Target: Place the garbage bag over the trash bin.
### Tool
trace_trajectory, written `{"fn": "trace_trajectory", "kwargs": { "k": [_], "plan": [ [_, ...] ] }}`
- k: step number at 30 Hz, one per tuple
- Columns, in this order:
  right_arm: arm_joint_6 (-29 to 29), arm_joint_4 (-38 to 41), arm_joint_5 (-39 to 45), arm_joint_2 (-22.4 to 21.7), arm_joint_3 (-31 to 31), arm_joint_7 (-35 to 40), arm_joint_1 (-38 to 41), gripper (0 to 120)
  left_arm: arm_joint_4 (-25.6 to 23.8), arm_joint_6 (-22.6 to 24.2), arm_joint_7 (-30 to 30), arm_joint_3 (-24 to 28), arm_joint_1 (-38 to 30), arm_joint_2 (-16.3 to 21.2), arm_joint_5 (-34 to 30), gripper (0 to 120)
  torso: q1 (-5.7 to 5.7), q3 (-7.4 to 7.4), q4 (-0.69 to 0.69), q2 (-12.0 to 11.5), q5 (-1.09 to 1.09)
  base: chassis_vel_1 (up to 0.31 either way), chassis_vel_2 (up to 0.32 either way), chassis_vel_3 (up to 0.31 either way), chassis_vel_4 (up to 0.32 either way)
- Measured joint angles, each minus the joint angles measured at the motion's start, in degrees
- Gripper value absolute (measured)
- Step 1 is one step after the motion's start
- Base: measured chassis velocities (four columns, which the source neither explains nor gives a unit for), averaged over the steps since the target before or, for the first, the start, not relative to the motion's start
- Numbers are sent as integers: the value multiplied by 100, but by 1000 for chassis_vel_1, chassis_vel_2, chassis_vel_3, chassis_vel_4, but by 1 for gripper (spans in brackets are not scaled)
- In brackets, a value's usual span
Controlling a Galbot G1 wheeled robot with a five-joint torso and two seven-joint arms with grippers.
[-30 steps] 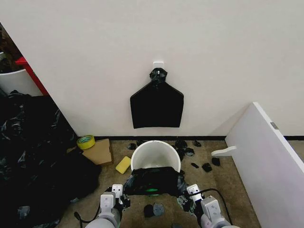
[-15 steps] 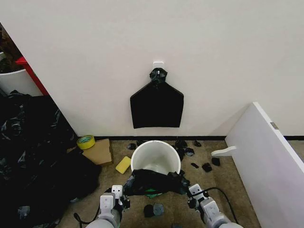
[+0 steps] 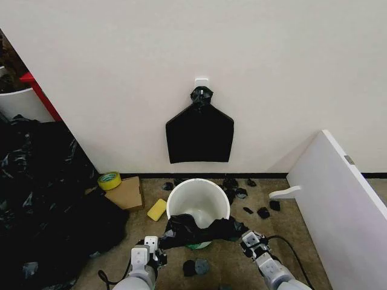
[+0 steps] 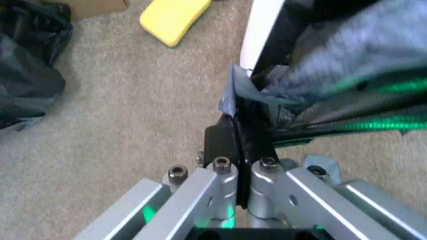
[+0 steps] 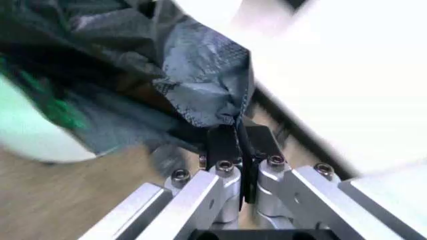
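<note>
Round white plastic trash bin (image 3: 198, 196) standing on the tan carpet near the wall, mouth open. Thin, glossy, crinkled black garbage bag (image 3: 199, 229) stretched across the near side of the rim, sagging a little into the opening in the middle and draping down the front wall, with green light glinting under its lower edge.

Left gripper (image 3: 159, 246) low at the near left of the bin, fingers pressed together on the bag's left corner; in the left wrist view, the film pinched between the closed pads of the left gripper (image 4: 239, 145), running up from them to the bin's white wall just beside. Right gripper (image 3: 245, 237) at the near right of the bin, likewise clamped on the bag's right corner; in the right wrist view, a bunched fold of grey-black plastic rising straight out of the closed right gripper (image 5: 239, 137).

Bag thus spanning between the two claws, both corners held, bin between and just beyond them.

Yellow sponge-like block (image 3: 157, 209) on the carpet just left of the bin.
</note>
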Motion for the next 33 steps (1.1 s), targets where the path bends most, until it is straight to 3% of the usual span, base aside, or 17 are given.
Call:
{"fn": "trace_trajectory", "kwargs": {
  "k": [6,12,14,19,26,28,33],
  "plan": [
    [556,-262,-758,31,266,-156,12,0,102,-76,19,-2,-72,-60,9,0,0,0,0,0,0,0,0,0,0],
    [655,-47,-653,-95,328,-152,-112,0,-40,-190,25,-21,59,15,68,0,0,0,0,0,0,0,0,0,0],
    [763,62,-582,-179,364,-157,-183,8,-135,-272,24,-55,168,68,157,1,0,0,0,0,0,0,0,0,0],
    [929,243,-407,-380,485,-215,-327,25,-400,-347,25,-218,508,159,342,16,0,0,0,0,-1,0,0,0,0],
    [917,609,229,-730,889,-227,-888,53,-979,-503,27,-634,1320,407,945,48,0,0,0,0,0,0,0,0,0],
    [933,692,279,-771,959,-225,-987,56,-1054,-537,26,-677,1415,426,1047,51,0,0,0,0,0,0,0,0,0],
    [1382,1186,271,-1000,1425,-214,-1581,78,-1472,-770,14,-838,1884,449,1587,71,0,-1,0,0,-1,0,0,0,0]
  ]
}}
